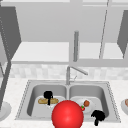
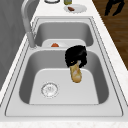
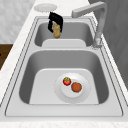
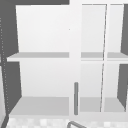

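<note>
Front view has the double sink [image 1: 110, 100] across the lower half of the frame: brushed grey metal, two rounded basins split by a ridge, with a bent tube faucet [image 1: 68, 73] rising from the middle. Above it sits an open wall cabinet [image 4: 42, 56], plain pale shelves with a thin vertical handle.

A big glossy red ball [image 1: 67, 114] sits at bottom centre, blocking part of the divider. It's smooth and perfectly round, and I can't tell what it rests on.

In the right basin there's a flat white plate [image 3: 83, 93] on the floor, carrying a small red strawberry-looking thing [image 3: 66, 81] and a brown round patty [image 3: 76, 87], just beside each other. Another small plate [image 2: 81, 8] sits on the speckled counter at the top of the left side view.

The left hand [image 1: 48, 95] is in the left basin, fingers curled round a long crusty bread roll [image 2: 76, 73], tan and rough. From the left side view the roll hangs tilted below the palm, above the basin floor, so it looks carried by its middle rather than laid down. The drain [image 2: 49, 89] is near it, lower left.

The right hand [image 1: 98, 116] hovers at the lower right by the sink's front rim, fingers loosely drooping, holding nothing.
</note>
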Controlling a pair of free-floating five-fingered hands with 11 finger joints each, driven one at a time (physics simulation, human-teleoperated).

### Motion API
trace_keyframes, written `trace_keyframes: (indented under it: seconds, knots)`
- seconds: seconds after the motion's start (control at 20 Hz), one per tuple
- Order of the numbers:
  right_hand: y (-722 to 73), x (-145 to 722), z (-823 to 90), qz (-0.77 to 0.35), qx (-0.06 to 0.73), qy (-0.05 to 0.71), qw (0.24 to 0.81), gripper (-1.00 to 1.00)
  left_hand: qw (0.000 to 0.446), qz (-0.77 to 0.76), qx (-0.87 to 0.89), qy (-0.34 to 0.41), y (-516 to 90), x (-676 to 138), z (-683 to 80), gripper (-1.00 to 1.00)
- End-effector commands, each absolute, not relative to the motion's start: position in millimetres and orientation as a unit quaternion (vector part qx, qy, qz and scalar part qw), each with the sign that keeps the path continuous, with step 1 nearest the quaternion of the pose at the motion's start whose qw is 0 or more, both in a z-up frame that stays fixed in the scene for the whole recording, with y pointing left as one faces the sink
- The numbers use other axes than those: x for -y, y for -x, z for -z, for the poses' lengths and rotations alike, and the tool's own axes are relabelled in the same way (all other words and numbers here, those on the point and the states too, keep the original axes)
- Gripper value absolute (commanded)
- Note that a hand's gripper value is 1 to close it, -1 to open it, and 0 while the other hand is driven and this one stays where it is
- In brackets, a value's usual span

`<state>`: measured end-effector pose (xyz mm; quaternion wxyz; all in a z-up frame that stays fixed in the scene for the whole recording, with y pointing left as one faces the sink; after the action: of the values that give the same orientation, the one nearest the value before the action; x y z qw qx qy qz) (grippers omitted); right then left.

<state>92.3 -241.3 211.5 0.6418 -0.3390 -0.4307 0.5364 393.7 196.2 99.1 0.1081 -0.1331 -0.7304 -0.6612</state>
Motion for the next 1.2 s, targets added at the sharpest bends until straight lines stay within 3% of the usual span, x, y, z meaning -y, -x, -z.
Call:
trace_keyframes:
  seconds: [0.0, 0.8, 1.15]
  knots:
    - [-92.3, 241.3, -211.5, -0.536, 0.431, 0.339, 0.642, 0.0, 0.081, 0.663, 0.727, 0.159, -386.8, -192.3, -68.2, 1.0]
    - [-92.3, 241.3, -211.5, -0.536, 0.431, 0.339, 0.642, 0.0, 0.095, 0.659, 0.732, 0.141, -385.7, -171.3, 73.1, 1.0]
    - [-92.3, 241.3, -211.5, -0.536, 0.431, 0.339, 0.642, 0.0, 0.106, 0.654, 0.731, 0.167, -440.2, -183.3, 127.8, 1.0]
